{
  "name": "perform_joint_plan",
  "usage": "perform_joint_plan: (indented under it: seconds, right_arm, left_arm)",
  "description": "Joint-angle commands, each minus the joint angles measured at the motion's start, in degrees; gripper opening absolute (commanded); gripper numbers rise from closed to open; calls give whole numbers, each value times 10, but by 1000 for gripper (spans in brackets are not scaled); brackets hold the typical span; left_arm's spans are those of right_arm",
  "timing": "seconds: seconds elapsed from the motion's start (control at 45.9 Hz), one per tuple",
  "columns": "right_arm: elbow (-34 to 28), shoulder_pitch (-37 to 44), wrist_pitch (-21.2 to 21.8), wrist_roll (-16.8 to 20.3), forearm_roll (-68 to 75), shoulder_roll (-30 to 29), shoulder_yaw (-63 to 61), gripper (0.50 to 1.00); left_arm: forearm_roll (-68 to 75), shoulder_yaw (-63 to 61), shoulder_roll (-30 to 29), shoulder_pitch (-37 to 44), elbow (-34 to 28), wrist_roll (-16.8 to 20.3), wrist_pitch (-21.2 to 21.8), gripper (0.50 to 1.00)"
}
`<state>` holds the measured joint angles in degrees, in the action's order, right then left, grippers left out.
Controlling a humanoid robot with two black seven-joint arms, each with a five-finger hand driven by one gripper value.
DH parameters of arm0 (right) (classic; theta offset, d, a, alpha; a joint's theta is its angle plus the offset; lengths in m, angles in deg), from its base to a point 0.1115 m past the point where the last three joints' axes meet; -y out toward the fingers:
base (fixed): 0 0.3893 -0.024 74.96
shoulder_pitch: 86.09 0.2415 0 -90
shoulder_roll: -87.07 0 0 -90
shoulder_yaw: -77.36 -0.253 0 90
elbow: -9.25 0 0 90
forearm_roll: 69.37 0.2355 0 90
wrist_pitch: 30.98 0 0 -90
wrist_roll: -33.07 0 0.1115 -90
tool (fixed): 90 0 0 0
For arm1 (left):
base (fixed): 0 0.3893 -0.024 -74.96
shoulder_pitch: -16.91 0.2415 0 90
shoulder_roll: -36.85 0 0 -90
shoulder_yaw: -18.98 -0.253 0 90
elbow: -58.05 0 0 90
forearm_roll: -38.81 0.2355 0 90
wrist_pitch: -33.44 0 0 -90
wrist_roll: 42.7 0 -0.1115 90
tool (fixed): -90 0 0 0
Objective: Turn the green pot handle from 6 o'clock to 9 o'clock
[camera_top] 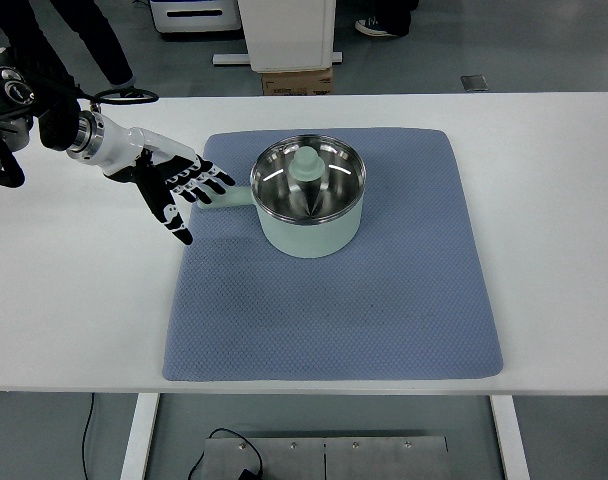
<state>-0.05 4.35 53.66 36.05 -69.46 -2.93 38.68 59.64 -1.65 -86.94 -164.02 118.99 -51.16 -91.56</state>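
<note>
Robotics lab: white test bench [544,200], grey floor [484,60], equipment bases [274,40].

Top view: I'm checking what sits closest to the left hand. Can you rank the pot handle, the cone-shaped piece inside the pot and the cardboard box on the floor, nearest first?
From the left hand:
1. Pot handle, right at its fingertips, pointing left from the green pot.
2. Cone-shaped piece, inside the pot, further right.
3. Cardboard box, on the floor beyond the table's far edge.

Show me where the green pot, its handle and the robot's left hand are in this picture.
green pot [314,238], top view, on its outer front wall.
handle [234,197], top view, on the visible stretch next to the pot.
left hand [174,185], top view, on the back of the hand, fingers spread above the handle.
</note>
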Motion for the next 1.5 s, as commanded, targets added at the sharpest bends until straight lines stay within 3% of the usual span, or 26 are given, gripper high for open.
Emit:
perform_joint_plan:
  seconds: [0.0, 0.305, 0.545, 0.719, 0.915, 1.111, 1.242, 1.482]
  right_arm:
    - [0, 0, 0, 0, 0, 0, 0, 1000]
    - [0, 0, 0, 0, 0, 0, 0, 1000]
    - [1, 0, 0, 0, 0, 0, 0, 1000]
    - [1, 0, 0, 0, 0, 0, 0, 1000]
    - [1, 0, 0, 0, 0, 0, 0, 1000]
    - [0, 0, 0, 0, 0, 0, 0, 1000]
    - [1, 0, 0, 0, 0, 0, 0, 1000]
    - [1, 0, 0, 0, 0, 0, 0, 1000]
  left_arm:
    - [0, 1, 0, -2, 0, 0, 0, 1000]
    - [-1, 2, -14, -35, -6, 0, 0, 1000]
    - [-33, 59, -5, -31, -106, 5, 0, 1000]
    - [-164, 95, -5, -8, -163, 5, 0, 1000]
    - [-341, 159, -2, 50, -237, 7, 0, 1000]
    - [-425, 312, 16, 146, -279, 12, 0, 1000]
    - [-427, 437, 47, 206, -319, 17, 59, 1000]
    - [-433, 639, 103, 308, -378, 18, 121, 1000]
